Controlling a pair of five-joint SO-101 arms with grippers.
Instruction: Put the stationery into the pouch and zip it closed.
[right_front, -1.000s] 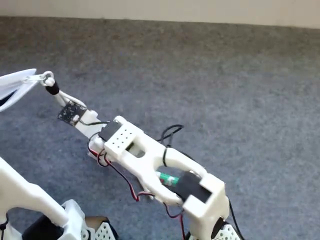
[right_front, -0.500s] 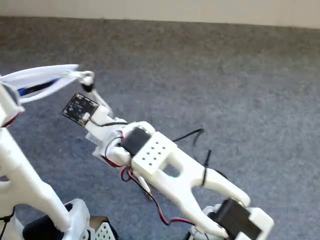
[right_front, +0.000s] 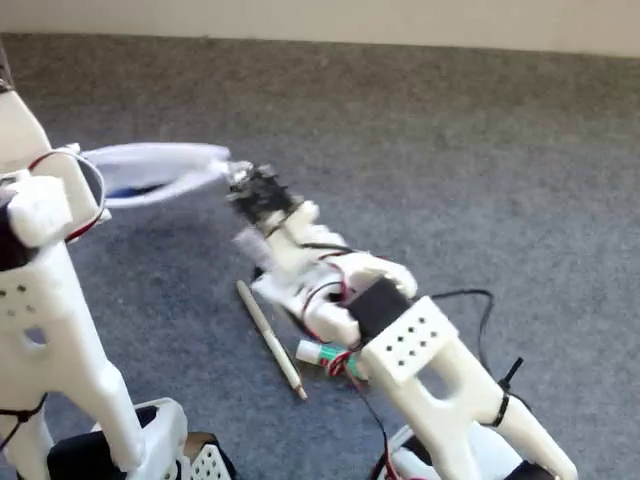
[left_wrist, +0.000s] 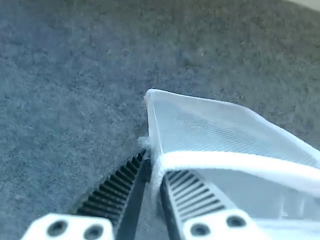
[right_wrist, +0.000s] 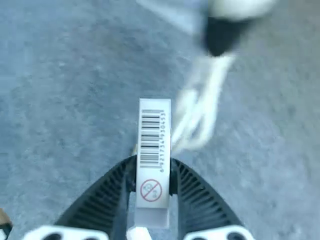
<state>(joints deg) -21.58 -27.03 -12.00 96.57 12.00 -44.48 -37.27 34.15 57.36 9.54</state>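
left gripper jaws are pinching the pouch edge, holding it up off the table. right gripper jaws clamp a white barcoded piece. pen and green-and-white stick lie on the table, so I'd keep the pouch mouth taut and feed things in slowly

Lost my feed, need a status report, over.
Left fingers shut on pouch. Right fingers shut on white barcoded piece. Pen, green-tipped tube on carpet, outside pouch.
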